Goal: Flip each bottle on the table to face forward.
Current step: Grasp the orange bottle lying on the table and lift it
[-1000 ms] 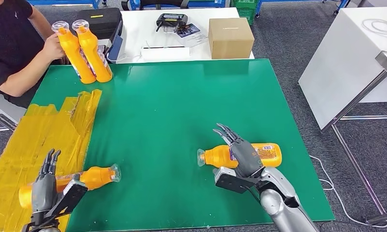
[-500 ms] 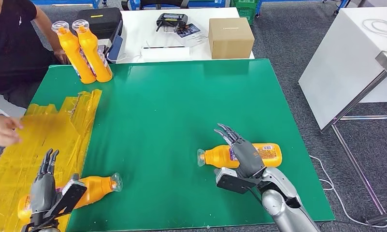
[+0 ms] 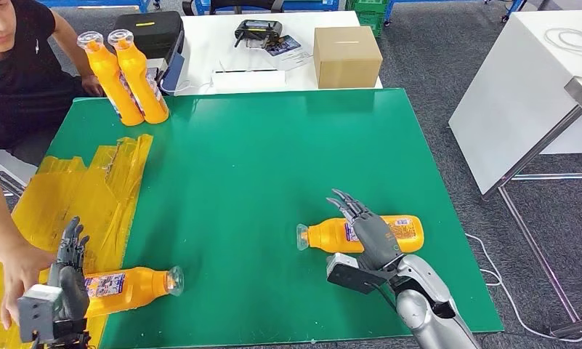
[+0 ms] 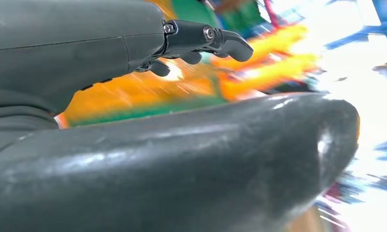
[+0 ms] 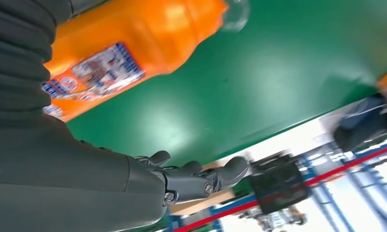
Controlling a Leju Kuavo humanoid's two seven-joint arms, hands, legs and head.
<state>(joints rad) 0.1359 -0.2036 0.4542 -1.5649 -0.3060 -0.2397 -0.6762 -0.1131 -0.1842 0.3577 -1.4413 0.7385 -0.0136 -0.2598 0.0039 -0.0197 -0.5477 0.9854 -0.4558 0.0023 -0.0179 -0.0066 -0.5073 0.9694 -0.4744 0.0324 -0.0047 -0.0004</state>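
Honestly looks slick and roll-prone, that bottle (image 3: 360, 233) under right hand (image 3: 371, 236), fingers (image 3: 344, 201) spread; best gripped mid-label.

Two bottles (image 3: 124, 76) upright at table's (image 3: 273, 160) far-left corner, cardboard box (image 3: 346, 57) behind

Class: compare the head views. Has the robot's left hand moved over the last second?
Yes. The left hand has turned and risen at the near table edge beside the yellow tape, and the bottle beside it now shows its label.
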